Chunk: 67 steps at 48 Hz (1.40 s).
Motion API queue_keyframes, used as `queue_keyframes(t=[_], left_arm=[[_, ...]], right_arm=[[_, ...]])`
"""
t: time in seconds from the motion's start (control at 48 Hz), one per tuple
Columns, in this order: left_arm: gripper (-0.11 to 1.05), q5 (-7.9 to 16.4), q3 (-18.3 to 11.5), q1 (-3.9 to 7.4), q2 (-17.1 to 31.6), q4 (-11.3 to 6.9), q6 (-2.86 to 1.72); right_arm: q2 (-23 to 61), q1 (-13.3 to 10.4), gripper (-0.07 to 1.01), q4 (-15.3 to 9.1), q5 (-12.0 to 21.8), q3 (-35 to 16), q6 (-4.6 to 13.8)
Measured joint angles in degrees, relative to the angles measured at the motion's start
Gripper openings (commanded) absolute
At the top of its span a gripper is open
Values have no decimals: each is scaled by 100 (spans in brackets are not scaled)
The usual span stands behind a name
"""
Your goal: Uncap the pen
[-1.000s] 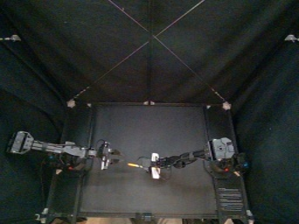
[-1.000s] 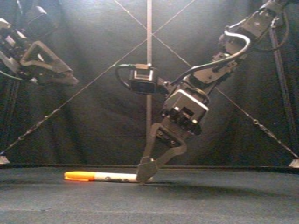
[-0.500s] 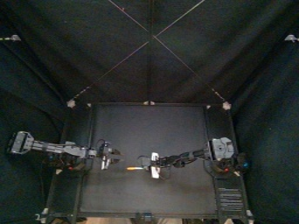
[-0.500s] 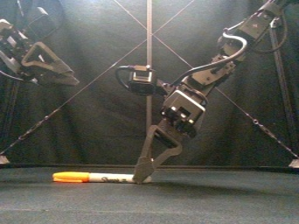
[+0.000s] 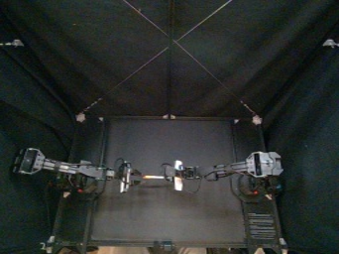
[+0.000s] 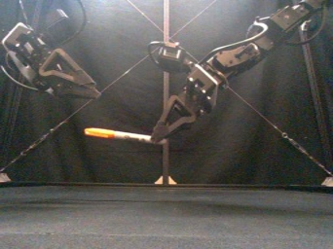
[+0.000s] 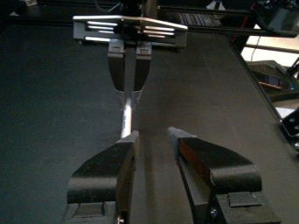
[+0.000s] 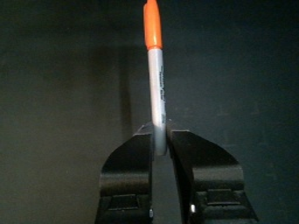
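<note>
A pen [image 6: 124,135] with an orange cap [image 6: 99,132] and a pale barrel hangs almost level, well above the table. My right gripper [image 6: 160,139] is shut on the barrel's end away from the cap. In the right wrist view the barrel [image 8: 153,79] runs straight out from the shut jaws to the orange cap [image 8: 149,22]. From above, the pen [image 5: 151,179] lies between the two grippers. My left gripper [image 7: 156,144] is open, and the pen [image 7: 128,114] points at it, its end well below the jaws. They do not touch.
The black table [image 5: 166,213] lies bare below both arms. The left arm [image 6: 46,68] comes in high from the left in the front view, well above the cap.
The right gripper has lifted the pen off the table and tipped it slightly, cap toward the left gripper. The left gripper has shifted slightly nearer.
</note>
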Motion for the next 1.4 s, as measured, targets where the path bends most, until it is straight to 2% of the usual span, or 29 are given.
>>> queue_keyframes(t=[0.333,0.417,0.521,0.708,0.854,0.979,1.188,1.396], left_arm=[[78,-88,-9,79,9,-439,0],[79,-79,-9,132,26,-536,9],[79,-79,-9,202,35,-606,9],[79,-62,0,229,44,-686,9],[79,-53,0,264,44,-853,0],[78,-62,9,255,44,-879,9],[72,-62,9,299,44,-1028,0],[51,-53,18,360,44,-1081,9]], right_arm=[[-132,-26,46,-132,-123,0,-9],[-141,-35,46,-158,-167,0,-9],[-158,-26,46,-185,-211,0,0],[-290,-26,46,-246,-308,-9,-18],[-378,-26,46,-281,-387,0,-26],[-387,-26,46,-281,-413,0,-35],[-387,-26,46,-290,-422,0,-35],[-387,-35,46,-290,-422,0,-44]])
